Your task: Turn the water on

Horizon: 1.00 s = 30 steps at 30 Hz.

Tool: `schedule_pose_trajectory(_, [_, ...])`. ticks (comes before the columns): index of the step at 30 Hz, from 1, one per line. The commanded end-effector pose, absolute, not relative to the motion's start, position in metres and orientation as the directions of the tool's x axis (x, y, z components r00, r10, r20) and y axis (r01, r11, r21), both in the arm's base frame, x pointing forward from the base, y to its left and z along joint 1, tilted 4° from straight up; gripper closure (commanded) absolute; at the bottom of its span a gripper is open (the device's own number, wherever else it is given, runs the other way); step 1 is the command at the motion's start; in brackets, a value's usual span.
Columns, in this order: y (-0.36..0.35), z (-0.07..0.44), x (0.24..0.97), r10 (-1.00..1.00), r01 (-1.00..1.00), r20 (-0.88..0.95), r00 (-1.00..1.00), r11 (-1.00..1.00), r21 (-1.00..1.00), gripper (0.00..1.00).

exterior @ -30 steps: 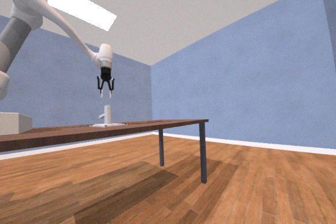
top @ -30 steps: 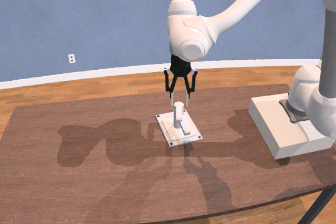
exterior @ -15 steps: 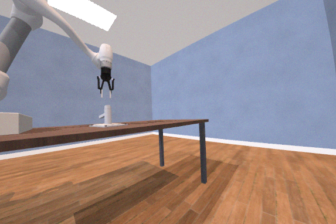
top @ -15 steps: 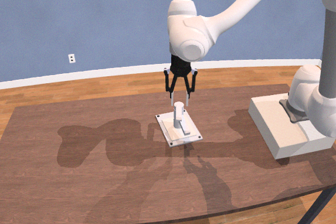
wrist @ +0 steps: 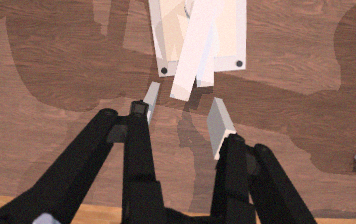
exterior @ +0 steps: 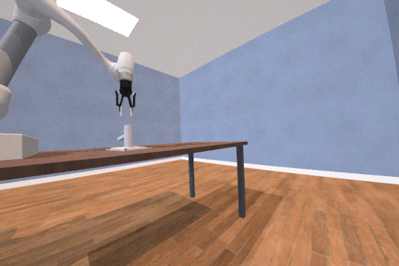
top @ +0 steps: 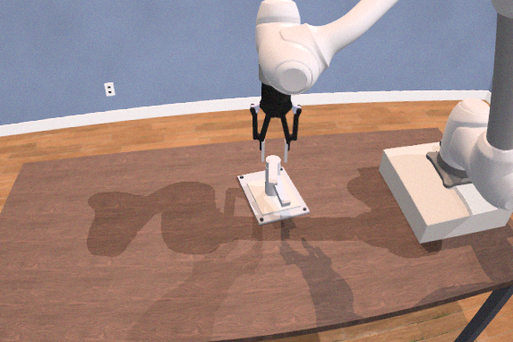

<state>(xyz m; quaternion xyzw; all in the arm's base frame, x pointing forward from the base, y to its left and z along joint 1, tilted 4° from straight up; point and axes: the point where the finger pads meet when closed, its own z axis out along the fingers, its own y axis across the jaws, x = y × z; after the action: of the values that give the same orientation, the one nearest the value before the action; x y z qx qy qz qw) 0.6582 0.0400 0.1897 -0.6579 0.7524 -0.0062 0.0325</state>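
A white tap (top: 272, 175) stands upright on a white base plate (top: 273, 197) in the middle of the wooden table. Its lever (top: 282, 194) lies low and points toward the front right. In the side view the tap (exterior: 127, 136) stands with its lever (exterior: 122, 138) sticking out to the left. My gripper (top: 274, 157) points straight down over the tap's top. The side view shows a clear gap between my gripper (exterior: 126, 113) and the tap. The fingers stand partly open with nothing between them. In the wrist view the lever (wrist: 197, 47) lies just beyond my fingertips.
The arm's white pedestal (top: 435, 192) stands on the table at the right, well away from the tap. It also shows in the side view (exterior: 8, 146). The table's front edge runs along the bottom of the top view.
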Motion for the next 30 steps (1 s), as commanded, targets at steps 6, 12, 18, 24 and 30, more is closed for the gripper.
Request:
schedule_pose_trajectory(6, [0.04,0.188,0.658,-0.99,-0.99,-0.042,-0.132,0.135,-0.053,0.63])
schedule_pose_trajectory(12, [0.04,0.184,0.659,-0.99,-0.989,-0.042,-0.133,0.135,-0.053,0.63])
schedule_pose_trajectory(18, [0.041,0.178,0.659,-0.99,-0.989,-0.042,-0.133,0.135,-0.053,0.63])
schedule_pose_trajectory(24, [0.041,0.168,0.66,-0.99,-0.989,-0.042,-0.133,0.135,-0.053,0.63])
schedule_pose_trajectory(30, [0.042,0.161,0.66,-0.99,-0.989,-0.042,-0.133,0.135,-0.053,0.63])
